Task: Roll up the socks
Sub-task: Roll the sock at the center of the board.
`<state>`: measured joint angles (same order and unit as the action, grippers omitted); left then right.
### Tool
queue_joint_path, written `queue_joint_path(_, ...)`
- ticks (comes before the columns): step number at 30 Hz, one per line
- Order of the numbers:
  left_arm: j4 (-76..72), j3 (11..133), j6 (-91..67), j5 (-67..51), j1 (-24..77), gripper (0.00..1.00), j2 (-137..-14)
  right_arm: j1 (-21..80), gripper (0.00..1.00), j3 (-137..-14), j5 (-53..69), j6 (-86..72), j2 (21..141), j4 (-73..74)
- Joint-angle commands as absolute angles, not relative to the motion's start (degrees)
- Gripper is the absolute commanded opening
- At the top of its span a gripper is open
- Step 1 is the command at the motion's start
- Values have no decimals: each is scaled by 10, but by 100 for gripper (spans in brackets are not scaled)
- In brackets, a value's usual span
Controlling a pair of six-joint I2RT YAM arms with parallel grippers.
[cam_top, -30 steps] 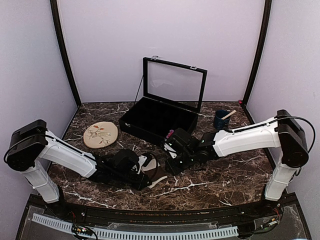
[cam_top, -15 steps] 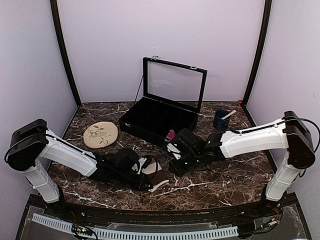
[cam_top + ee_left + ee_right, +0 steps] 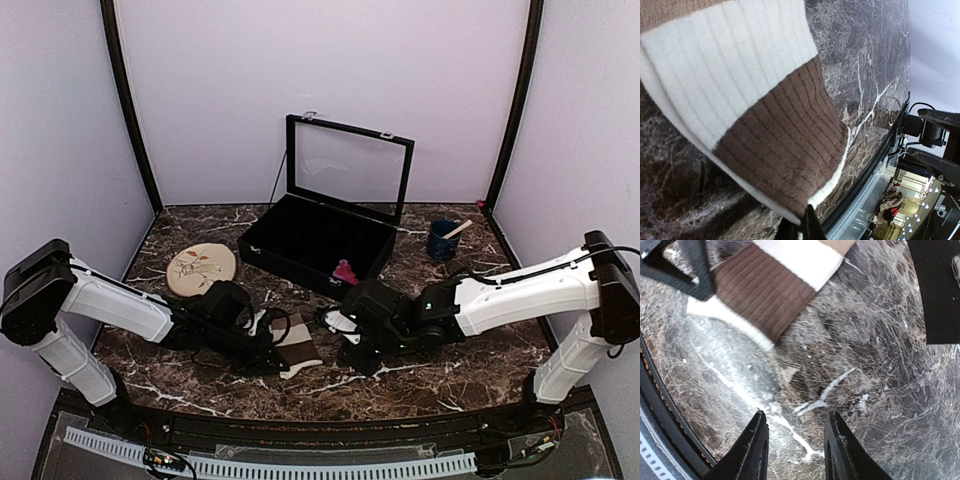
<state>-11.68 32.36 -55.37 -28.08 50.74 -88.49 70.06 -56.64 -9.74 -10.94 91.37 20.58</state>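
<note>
The left gripper (image 3: pixel 807 227) lies low over the table with its two fingers pressed together. The thin white edge of the cream-and-brown sock (image 3: pixel 765 100) runs straight into the fingertips and looks pinched there. This ribbed sock spreads away from the gripper, a dark brown band nearest the fingers, then a wide cream band, then tan. It casts a shadow on the stone beneath it. From above, it sits near the middle of the table's front half, between the two grippers.

The right gripper (image 3: pixel 796 417) hovers just to the right of that sock. Its two black fingers are apart, with only bare tabletop between them. It is close to the brown end of the sock but not touching it.

The pink sock (image 3: pixel 345 271) is a small bunched shape behind the right gripper, right at the front edge of an open black display case (image 3: pixel 315 235) with a raised glass lid.

The dark brown marble table (image 3: pixel 450 350) has white veins. A round beige plate (image 3: pixel 201 268) with a leaf pattern lies at the back left. A dark blue cup (image 3: pixel 440 240) holding a stick stands at the back right.
</note>
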Motion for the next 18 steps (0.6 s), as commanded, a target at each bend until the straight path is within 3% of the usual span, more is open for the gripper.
queue_joint_path(1,-98,314,-586,-336,494,0,-866,735,35,-576,-118,-57,908,195)
queue_joint_path(18,-76,277,-614,-399,467,0,-832,813,32,-657,-132,67,1035,163)
